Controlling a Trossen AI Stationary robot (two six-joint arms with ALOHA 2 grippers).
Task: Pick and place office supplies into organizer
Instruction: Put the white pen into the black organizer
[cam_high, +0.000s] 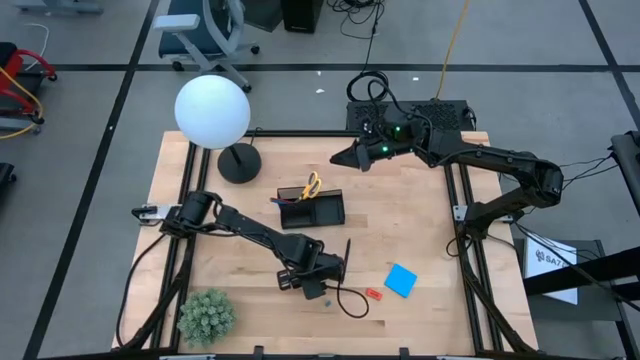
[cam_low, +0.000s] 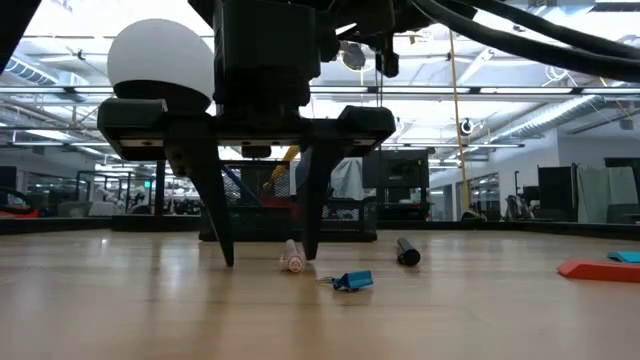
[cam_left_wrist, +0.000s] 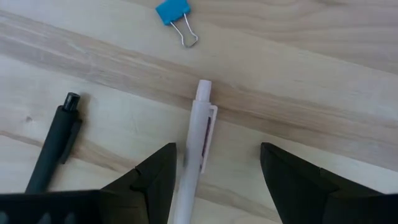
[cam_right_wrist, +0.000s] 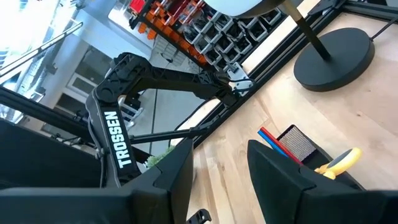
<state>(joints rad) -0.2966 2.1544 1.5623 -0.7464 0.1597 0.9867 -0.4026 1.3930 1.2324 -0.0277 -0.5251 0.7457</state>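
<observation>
Now, step: left gripper (cam_left_wrist: 214, 177), fingers spread, straddling the pale pen (cam_left_wrist: 198, 149) at frame bottom centre.
Next: pinch, lift, carry to organizer (cam_high: 312, 211).

One camera looks straight down on the whole table (cam_high: 420, 230). One sits low on it. The left wrist camera is very close above the white pen (cam_left_wrist: 198, 149), which the low one also sees (cam_low: 292, 258).

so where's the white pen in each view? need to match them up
High view: hidden under the left gripper, a little frontward of the table's middle.
Low view: white pen end-on, on the wood between the open fingers.
Left wrist view: white pen lying lengthwise between the fingers.
Right wrist view: not in it.
Shared landmark: blue binder clip, also in the low view.
</observation>
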